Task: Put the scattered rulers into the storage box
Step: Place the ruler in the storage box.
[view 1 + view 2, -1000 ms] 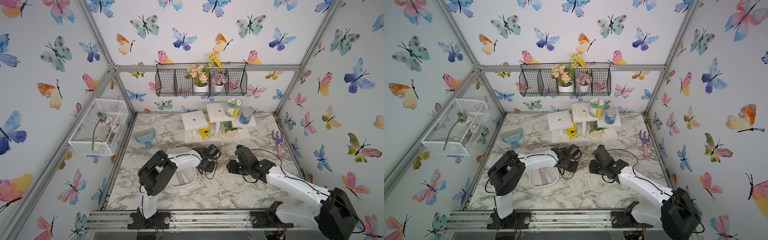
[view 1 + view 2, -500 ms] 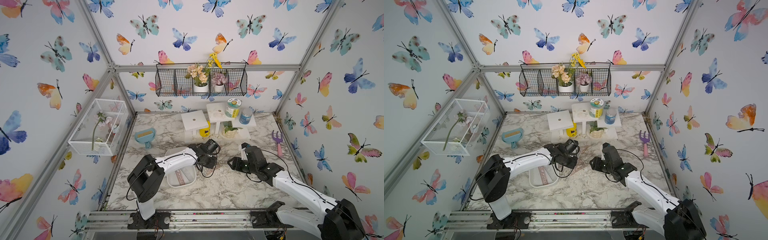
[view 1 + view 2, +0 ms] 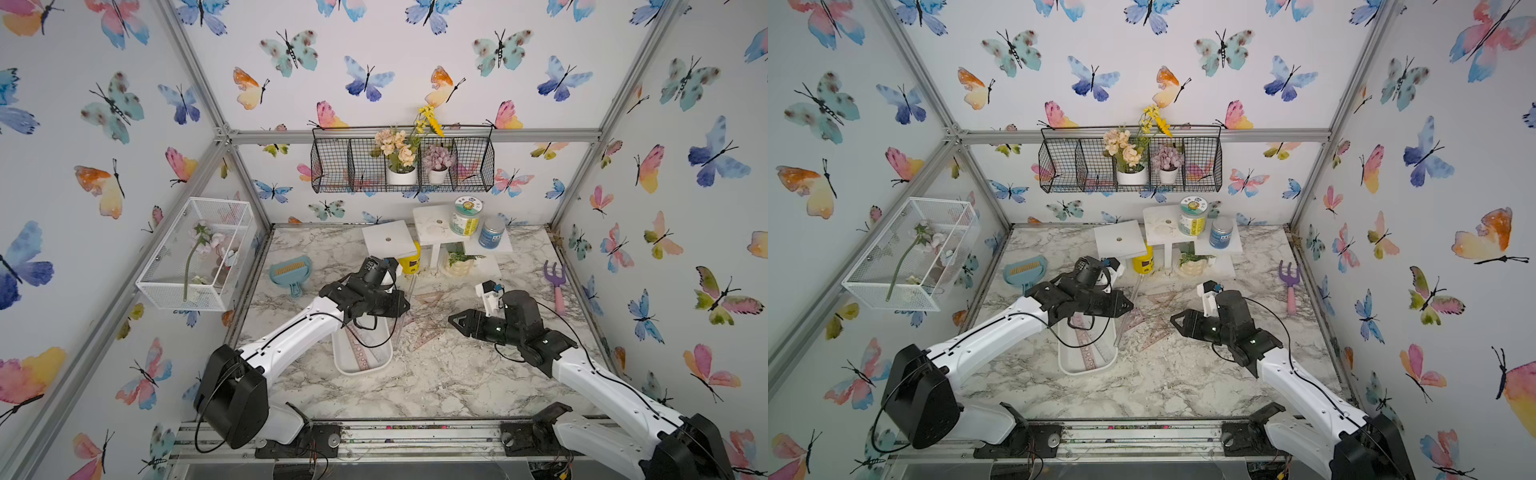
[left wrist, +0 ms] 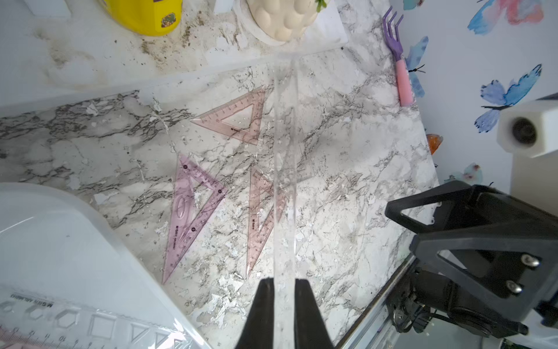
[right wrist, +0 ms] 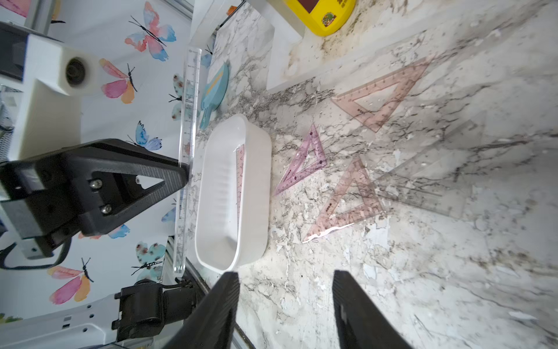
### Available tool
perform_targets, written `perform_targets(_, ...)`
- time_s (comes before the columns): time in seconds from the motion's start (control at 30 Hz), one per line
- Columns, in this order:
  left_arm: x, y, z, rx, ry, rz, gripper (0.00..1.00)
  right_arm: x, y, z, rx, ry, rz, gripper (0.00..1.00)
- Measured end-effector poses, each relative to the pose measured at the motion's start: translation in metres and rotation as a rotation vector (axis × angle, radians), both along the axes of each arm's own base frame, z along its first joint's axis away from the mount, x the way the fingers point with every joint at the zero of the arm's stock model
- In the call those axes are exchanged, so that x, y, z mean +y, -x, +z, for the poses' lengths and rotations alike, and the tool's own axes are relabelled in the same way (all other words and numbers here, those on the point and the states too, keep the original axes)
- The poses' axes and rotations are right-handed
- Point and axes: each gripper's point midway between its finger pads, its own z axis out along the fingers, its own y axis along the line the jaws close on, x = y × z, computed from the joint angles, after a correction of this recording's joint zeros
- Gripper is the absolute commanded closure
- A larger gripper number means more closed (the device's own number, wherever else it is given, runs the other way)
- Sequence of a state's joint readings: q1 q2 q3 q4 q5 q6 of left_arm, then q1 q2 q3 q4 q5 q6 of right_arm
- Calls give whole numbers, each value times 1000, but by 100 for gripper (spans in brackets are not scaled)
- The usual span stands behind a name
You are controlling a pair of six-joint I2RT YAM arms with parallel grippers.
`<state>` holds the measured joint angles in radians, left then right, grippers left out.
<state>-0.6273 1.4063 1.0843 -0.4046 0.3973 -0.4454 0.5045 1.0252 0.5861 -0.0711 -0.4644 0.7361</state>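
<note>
1. The tabletop [image 3: 436, 386] is a white sheet with grey marble veining, scuffed and flecked with chips; every loose piece lies on it
2. The box [image 5: 217, 196] is glossy white plastic, shallow and oblong, with rounded corners and a raised rim. It sits left of the tabletop's centre, nearer the front edge. Inside, flat along its length, lie at least a pink straight ruler [image 5: 240, 181] and a clear stencil ruler [image 4: 90, 326], so that part looks done
3. The left hand [image 4: 283, 281] has its black wedge-shaped fingers pinching a clear long ruler [image 4: 285, 181], which is thin, stiff and finely marked. It is held off the tabletop close by the box but not in it, so I judge this step to be under way
4. The right hand [image 5: 285, 273] is spread with nothing between its fingers, over the tabletop on the far side of the loose pieces from the box
5. At the tabletop's centre lie a purple set square [image 4: 176, 229], two pinkish set squares [image 4: 208, 121] and a clear set square [image 5: 428, 193]. All are thin, see-through hollow triangles that lie flat, one pinkish overlapping the clear. All four remain, so I judge the job under half done
</note>
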Motion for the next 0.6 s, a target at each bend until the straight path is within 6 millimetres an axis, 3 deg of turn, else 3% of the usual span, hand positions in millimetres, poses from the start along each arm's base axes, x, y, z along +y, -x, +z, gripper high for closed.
perform_targets(0.1,12,10,1,48,79,-1,100,11,-1,9,-10,-48,51,33)
perform_targets(0.33,26,28,-2,135,219,3,100,38,-3,19,6,-180,161,32)
perform_targets(0.6,37,42,9,154,323,-1,100,62,-8,28,18,-278,212,51)
